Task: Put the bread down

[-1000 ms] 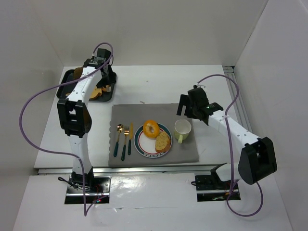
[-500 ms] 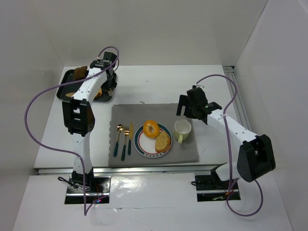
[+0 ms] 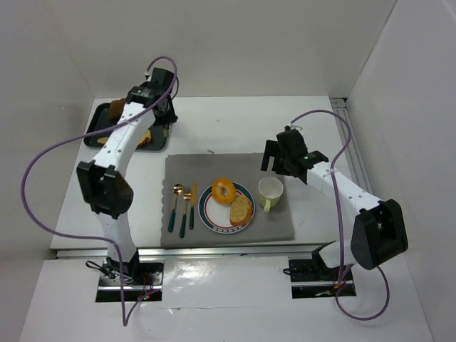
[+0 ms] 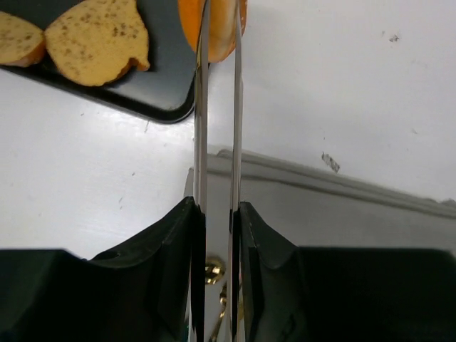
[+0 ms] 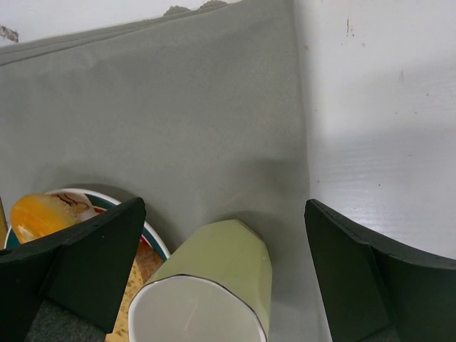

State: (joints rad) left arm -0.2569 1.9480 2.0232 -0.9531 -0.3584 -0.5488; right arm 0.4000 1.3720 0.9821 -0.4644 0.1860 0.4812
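1. The left end effector sits in the upper left of the overhead view, at the right edge of the black tray. Its arm is stretched far up the frame.
2. In the left wrist view its two thin fingers stand nearly together, clenched on an orange bread piece at the top centre. The fingertips run out of the top edge.
3. In that view the bread piece overlaps both the tray's corner and the white bench.
4. Two speckled tan slices lie on the tray in the upper left of the left wrist view.
5. A grey placemat fills the centre of the overhead view and carries a ringed plate. On the plate, a bagel lies at the upper rim, and a toasted slice lies just below and right of it.
6. A pale green cup stands just right of the plate. Gold cutlery with dark handles lies in a row to the plate's left.
7. The right end effector hangs just above the cup in the overhead view, right of centre.
8. In the right wrist view its dark fingers are spread wide and released. The cup sits at lower centre between them, and the plate's rim and the bagel show at lower left.
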